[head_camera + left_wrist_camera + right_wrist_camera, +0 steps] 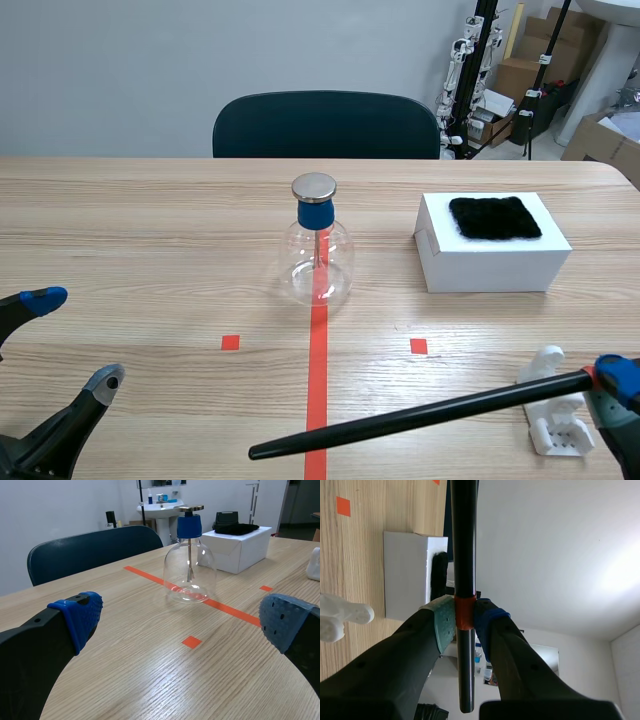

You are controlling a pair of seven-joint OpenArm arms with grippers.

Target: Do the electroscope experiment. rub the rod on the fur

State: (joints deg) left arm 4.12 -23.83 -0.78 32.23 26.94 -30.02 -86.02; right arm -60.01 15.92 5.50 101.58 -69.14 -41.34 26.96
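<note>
A wide wooden table (150,230) runs away from me, with a dark chair (325,125) pushed in at its far side. On the far right sits a white box (490,265). It is closed, so I cannot see inside, and a flat patch of black fur (494,217) lies on its lid.

At the centre stands a clear glass flask (318,262) with a blue stopper and a metal disc on top. Inside it hangs a thin metal stem with small thin leaves at its lower end. It looks fragile.

My right gripper (615,385), at the near right, is clamped on a long black rod (420,415). The rod lies level above the table and points left, well apart from the fur. I judge it stiff, light and smooth enough to slip. My pads grip it at its orange band (465,612) near one end, which leaves the long part free for rubbing.

A small white stand (555,410) sits just beside that gripper. My left gripper (75,338), at the near left, is spread wide and holds nothing.
</note>
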